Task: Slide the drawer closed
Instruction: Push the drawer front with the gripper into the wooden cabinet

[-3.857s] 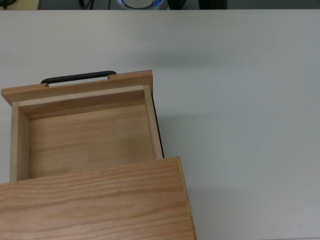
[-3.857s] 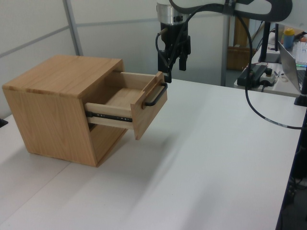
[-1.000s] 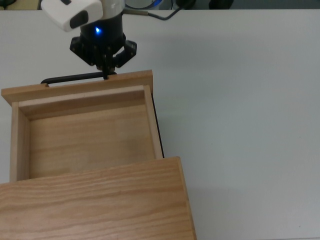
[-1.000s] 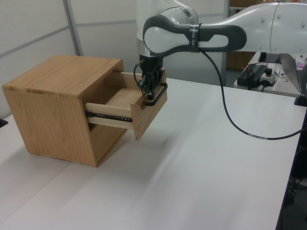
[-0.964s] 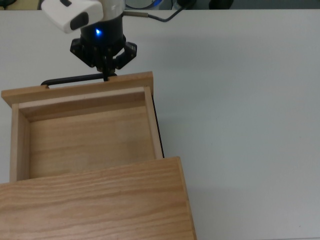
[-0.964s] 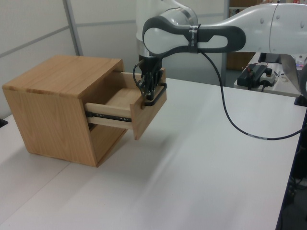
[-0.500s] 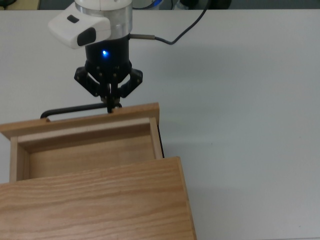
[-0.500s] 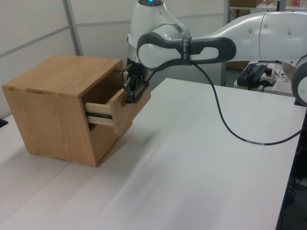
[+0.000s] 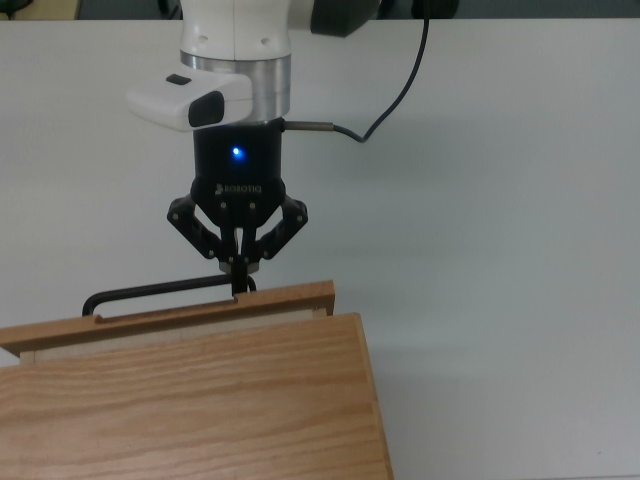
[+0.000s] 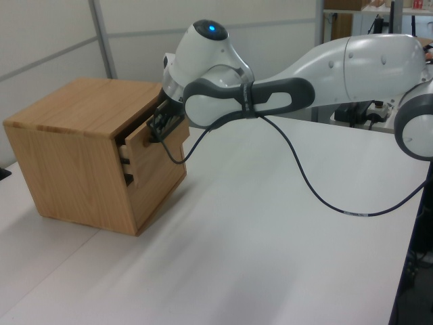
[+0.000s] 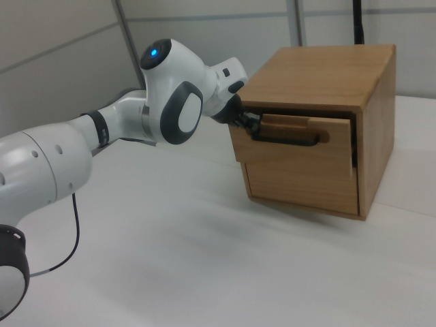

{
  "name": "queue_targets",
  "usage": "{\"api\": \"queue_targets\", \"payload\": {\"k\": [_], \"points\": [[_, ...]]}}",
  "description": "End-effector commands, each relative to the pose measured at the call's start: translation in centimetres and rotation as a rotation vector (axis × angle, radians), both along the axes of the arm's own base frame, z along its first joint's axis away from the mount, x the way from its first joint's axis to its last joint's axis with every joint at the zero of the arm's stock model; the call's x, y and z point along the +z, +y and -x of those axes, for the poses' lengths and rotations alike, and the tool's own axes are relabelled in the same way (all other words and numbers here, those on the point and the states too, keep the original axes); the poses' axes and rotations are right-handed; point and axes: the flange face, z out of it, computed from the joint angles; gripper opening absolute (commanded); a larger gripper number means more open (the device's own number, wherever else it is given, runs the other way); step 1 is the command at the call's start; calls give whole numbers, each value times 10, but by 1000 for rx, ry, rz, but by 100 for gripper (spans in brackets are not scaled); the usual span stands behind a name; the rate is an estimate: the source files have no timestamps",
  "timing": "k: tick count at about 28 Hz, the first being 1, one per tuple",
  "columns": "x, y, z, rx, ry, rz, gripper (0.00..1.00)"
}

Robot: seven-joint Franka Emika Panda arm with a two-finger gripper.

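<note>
Top view, item one: my gripper [image 9: 238,272], fingers pinched together, tips against the drawer [image 9: 180,318] front; drawer protrudes slightly from cabinet [image 9: 190,410].

White arm stretched low and level, wrist lit blue, tool [image 9: 238,268] fingers pinched together
</note>
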Motion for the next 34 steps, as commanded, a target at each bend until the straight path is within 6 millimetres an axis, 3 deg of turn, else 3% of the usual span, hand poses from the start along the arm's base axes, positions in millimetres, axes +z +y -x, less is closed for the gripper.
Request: {"api": "queue_targets", "payload": {"k": [1,11,18,26,34], "points": [[-6,18,-7,46,-90,5,0],[-37,21,-25,74,-230,15,0],[-34,21,-24,70,-233,8,0],[-9,19,-14,54,-165,5,0],[35,17,22,24,75,-6,0]]}}
